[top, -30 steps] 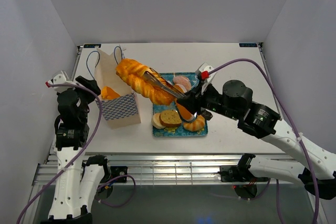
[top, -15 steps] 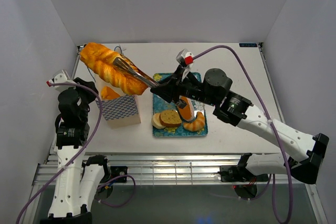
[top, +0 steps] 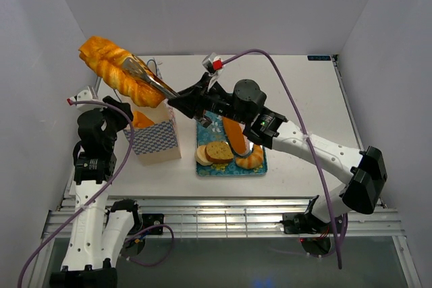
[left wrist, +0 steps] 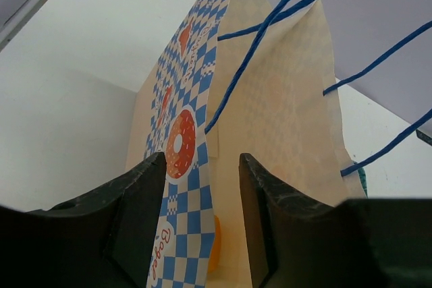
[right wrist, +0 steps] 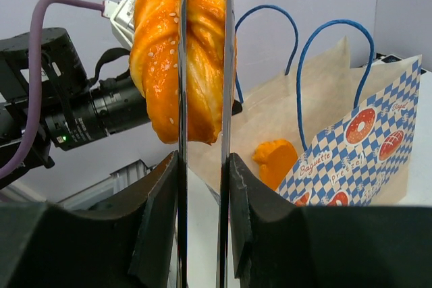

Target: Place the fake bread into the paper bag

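Note:
My right gripper (top: pixel 187 99) is shut on metal tongs (top: pixel 152 83) that pinch a long twisted orange loaf (top: pixel 113 71), held high above and to the left of the paper bag (top: pixel 155 141). The right wrist view shows the loaf (right wrist: pixel 179 52) between the tong blades (right wrist: pixel 182 166), the gripper (right wrist: pixel 202 160), and the bag (right wrist: pixel 351 139) lying open with one orange bread piece (right wrist: pixel 275 160) inside. My left gripper (left wrist: pixel 202 166) is open, its jaws standing either side of the bag's checked side wall (left wrist: pixel 179 153). The bread piece also shows from the top (top: pixel 140 119).
A teal tray (top: pixel 202 172) right of the bag carries a long roll (top: pixel 235 136), a croissant (top: pixel 251 160) and cut slices (top: pixel 217 152). The bag's blue cord handles (left wrist: pixel 270 25) stick up near my left gripper (top: pixel 120 109). White walls enclose the table.
My right arm has swung left and up with the tongs and loaf, from over the tray towards the bag. The left arm has barely moved.

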Controlling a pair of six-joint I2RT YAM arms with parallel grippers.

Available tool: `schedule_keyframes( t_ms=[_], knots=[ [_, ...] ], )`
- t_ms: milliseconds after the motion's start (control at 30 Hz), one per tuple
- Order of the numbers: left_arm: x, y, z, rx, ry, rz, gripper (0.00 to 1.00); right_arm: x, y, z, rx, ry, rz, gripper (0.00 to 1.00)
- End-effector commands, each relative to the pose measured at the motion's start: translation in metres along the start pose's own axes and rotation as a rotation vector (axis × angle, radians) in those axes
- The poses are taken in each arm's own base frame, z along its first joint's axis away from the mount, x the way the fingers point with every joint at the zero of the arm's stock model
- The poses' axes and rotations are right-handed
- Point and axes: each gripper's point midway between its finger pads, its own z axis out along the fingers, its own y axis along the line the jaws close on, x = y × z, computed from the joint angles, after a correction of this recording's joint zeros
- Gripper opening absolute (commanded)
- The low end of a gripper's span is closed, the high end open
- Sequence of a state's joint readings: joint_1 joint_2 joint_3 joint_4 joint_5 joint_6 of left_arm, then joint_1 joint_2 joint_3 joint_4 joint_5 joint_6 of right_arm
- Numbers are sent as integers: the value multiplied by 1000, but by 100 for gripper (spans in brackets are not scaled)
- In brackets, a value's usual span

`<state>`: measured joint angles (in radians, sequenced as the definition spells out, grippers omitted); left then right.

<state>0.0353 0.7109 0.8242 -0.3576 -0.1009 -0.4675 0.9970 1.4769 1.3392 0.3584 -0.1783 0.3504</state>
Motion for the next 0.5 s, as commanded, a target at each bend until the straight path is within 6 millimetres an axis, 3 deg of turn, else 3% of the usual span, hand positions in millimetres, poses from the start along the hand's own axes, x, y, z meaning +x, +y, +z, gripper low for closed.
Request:
schedule_keyframes(
  t_ms=[0,167,267,467],
  knots=[
    [8,-6,5,39,31,14,57,-50,12,10,-41,-207,-15,23],
    [12,-9,8,49,52,7,50,-37,6,26,-53,-215,15,23],
    [13,-9,8,50,56,6,41,-23,-1,37,-53,-185,24,24],
    [11,-8,7,48,47,5,34,9,-20,46,-2,-136,51,24]
  ],
)
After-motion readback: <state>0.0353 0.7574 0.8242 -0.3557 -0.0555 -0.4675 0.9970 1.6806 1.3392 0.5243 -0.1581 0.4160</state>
